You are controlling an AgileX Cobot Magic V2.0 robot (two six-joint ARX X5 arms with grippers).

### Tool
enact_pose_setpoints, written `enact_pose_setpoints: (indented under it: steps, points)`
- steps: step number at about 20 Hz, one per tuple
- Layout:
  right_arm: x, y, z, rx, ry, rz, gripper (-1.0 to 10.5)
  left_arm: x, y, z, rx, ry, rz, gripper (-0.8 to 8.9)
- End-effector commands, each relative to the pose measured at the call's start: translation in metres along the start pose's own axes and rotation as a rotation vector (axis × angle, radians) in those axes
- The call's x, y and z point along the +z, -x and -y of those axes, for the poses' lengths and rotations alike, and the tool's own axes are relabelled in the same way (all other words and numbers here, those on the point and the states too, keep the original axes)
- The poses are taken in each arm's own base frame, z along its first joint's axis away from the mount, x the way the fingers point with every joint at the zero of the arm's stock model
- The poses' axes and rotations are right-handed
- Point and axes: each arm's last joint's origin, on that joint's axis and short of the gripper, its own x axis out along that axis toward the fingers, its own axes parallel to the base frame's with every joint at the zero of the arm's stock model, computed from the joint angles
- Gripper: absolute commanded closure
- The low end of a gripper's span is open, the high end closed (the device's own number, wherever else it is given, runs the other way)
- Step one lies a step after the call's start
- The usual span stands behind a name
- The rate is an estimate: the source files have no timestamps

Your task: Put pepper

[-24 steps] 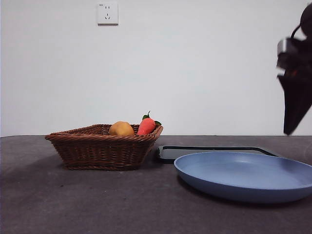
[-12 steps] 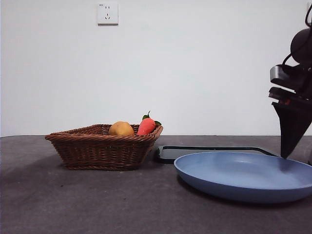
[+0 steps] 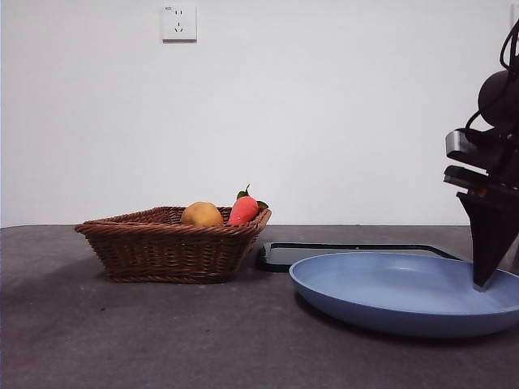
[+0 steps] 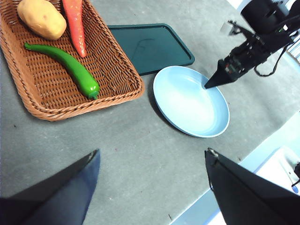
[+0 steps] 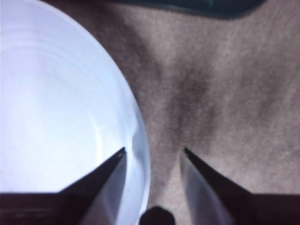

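We find the pepper lying in the basket at the upper left of the left wrist view, beside the carrot and near the potato. At the right edge of the front view, the right gripper points down at the plate, its tip at the rim. Its jaws stand spread and empty, straddling that rim. The left gripper hangs high above the table, jaws wide apart, holding nothing. A dark tray lies touching the plate.
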Motion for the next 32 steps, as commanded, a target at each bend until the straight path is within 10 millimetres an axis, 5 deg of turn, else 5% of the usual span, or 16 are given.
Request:
enact_pose_setpoints:
  steps: [1,3,8,13,19,24,32]
  points:
    - [0.005,-0.003,0.0,0.005,0.0,-0.001,8.6,0.005,0.002,0.002,-0.004,-0.006,0.02,4.24]
    - [0.005,-0.003,0.0,0.027,-0.007,0.001,9.5,0.005,0.002,0.002,-0.004,-0.004,0.021,4.24]
    - [0.004,0.007,-0.005,0.079,-0.028,0.025,9.4,0.012,-0.006,-0.003,0.014,0.025,0.031,4.24]
    - [-0.009,0.057,-0.021,0.073,-0.033,0.129,9.4,0.041,-0.036,-0.011,0.097,0.027,-0.027,4.26]
    - [-0.036,0.12,-0.042,0.067,-0.017,0.332,9.4,0.092,-0.112,-0.016,0.23,-0.006,-0.159,4.26]
    - [-0.057,0.149,-0.052,0.073,-0.018,0.427,9.4,0.121,-0.194,-0.021,0.319,-0.048,-0.264,4.26]
    - [-0.079,0.171,-0.061,0.071,0.009,0.509,9.4,0.109,-0.279,-0.047,0.402,-0.022,-0.4,4.26]
